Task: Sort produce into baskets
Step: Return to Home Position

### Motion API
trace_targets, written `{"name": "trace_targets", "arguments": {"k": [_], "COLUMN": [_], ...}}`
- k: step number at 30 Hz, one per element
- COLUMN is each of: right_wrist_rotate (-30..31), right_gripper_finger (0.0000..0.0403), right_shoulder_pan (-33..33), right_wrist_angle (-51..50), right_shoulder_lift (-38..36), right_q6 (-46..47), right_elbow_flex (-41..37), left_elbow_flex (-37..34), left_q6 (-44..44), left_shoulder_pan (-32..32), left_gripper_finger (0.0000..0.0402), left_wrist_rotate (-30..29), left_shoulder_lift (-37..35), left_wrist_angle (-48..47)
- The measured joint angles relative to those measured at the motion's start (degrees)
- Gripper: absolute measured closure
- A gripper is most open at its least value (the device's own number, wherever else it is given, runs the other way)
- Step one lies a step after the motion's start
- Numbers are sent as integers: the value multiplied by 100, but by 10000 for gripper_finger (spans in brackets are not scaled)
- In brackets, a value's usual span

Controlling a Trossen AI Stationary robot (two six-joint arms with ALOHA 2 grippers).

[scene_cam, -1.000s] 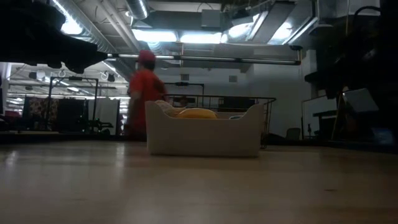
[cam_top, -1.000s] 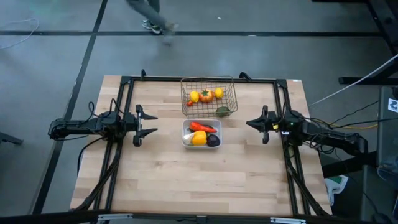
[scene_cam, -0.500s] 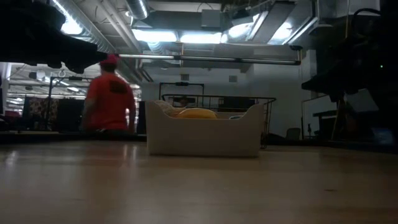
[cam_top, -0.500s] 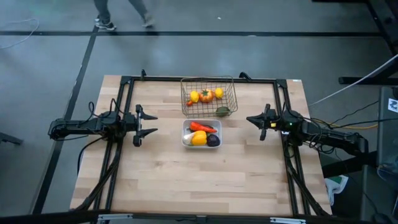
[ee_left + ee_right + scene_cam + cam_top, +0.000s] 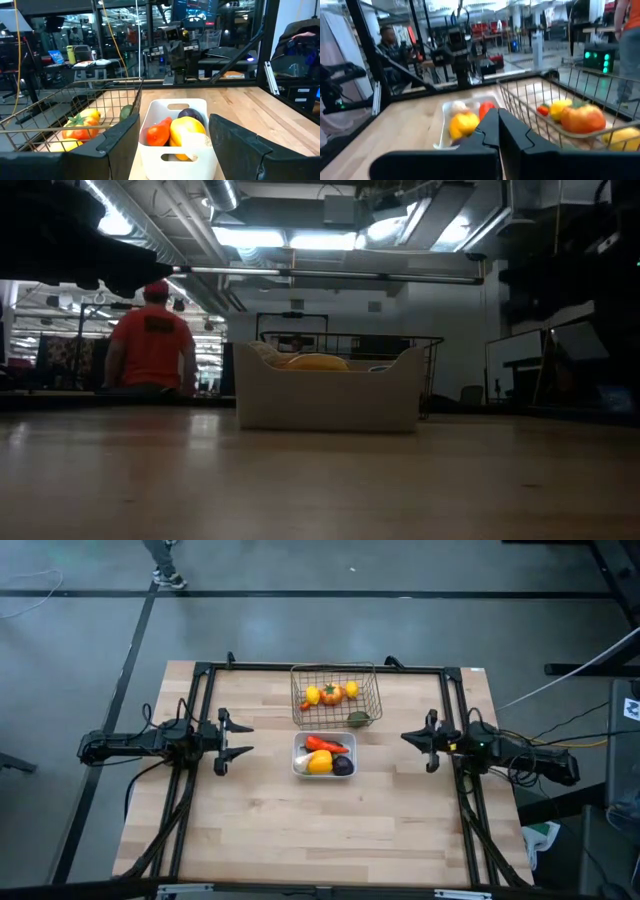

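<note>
The wire mesh basket (image 5: pixel 372 680) stands at the far middle of the table, holding a tomato (image 5: pixel 331 693), two lemons (image 5: pixel 312 695) and a dark green avocado (image 5: pixel 358 719). Just in front of it, the white tray (image 5: pixel 294 754) holds a red-orange piece (image 5: pixel 322 743), a yellow bell pepper (image 5: pixel 319 762), a purple ball (image 5: pixel 343 765) and something white (image 5: pixel 303 766). At the table's left, my left gripper (image 5: pixel 246 738) is open, level, pointing at the tray and touching nothing. My right gripper (image 5: pixel 404 737) at the right is shut and empty, also pointing level toward the tray.
A black frame (image 5: pixel 320 667) runs along the table's far edge and down both sides by the arms. Bare wood (image 5: pixel 320 830) fills the near half of the table. A person in a red shirt (image 5: pixel 150 350) stands in the room beyond the far edge.
My right arm has drawn back a little toward the table's right edge and straightened out, its gripper staying shut. The person beyond the far edge has walked toward the left. The produce and both containers have kept still.
</note>
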Motion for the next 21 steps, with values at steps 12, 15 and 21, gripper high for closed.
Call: {"name": "trace_targets", "arguments": {"k": [12,15,21], "right_wrist_rotate": [-7,-8,-7], "right_gripper_finger": [400,400,400], "right_shoulder_pan": [-33,-35,-35], "right_wrist_angle": [50,61,-5], "right_shoulder_lift": [21,49,51], "right_q6": [0,0,0], "right_elbow_flex": [28,28,28], "left_elbow_flex": [0,0,0], "left_q6": [0,0,0], "left_shoulder_pan": [-2,0,0], "left_gripper_finger": [167,167,167], "left_wrist_rotate": [0,2,0], "left_shoulder_lift": [5,5,5], "left_wrist_angle": [0,-2,0]}}
